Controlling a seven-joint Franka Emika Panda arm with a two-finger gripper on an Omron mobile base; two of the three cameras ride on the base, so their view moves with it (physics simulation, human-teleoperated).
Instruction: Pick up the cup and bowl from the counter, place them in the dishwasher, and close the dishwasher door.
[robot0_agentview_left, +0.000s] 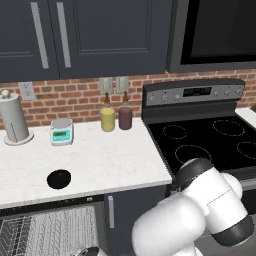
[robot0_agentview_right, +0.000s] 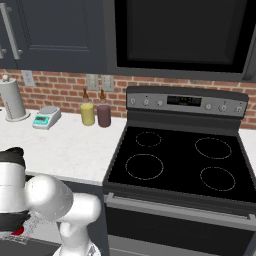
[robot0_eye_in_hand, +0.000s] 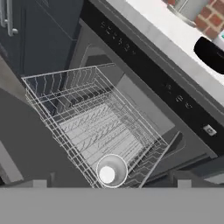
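The cup (robot0_eye_in_hand: 111, 171) stands upright in the near corner of the dishwasher's (robot0_agentview_left: 30, 207) pulled-out wire rack (robot0_eye_in_hand: 94, 131), its white inside facing the hand camera. A sliver of its red wall (robot0_agentview_right: 18, 231) peeks out under the arm. My gripper (robot0_eye_in_hand: 111, 184) hangs just above it, open, with its fingertips (robot0_eye_in_hand: 39, 183) wide apart and nothing between them. The black bowl (robot0_agentview_left: 59, 178) sits on the white counter (robot0_agentview_left: 110, 160) near its front edge, above the dishwasher, and appears as the bowl (robot0_eye_in_hand: 211, 54) in the hand view. The dishwasher door (robot0_eye_in_hand: 30, 131) lies folded down under the rack.
Along the brick wall stand a paper towel holder (robot0_agentview_left: 14, 120), a small scale (robot0_agentview_left: 61, 132), and yellow (robot0_agentview_left: 107, 119) and maroon (robot0_agentview_left: 125, 117) canisters. The black stove (robot0_agentview_right: 180, 165) adjoins the counter on the right. A narrow dark cabinet (robot0_agentview_left: 125, 210) sits right of the dishwasher.
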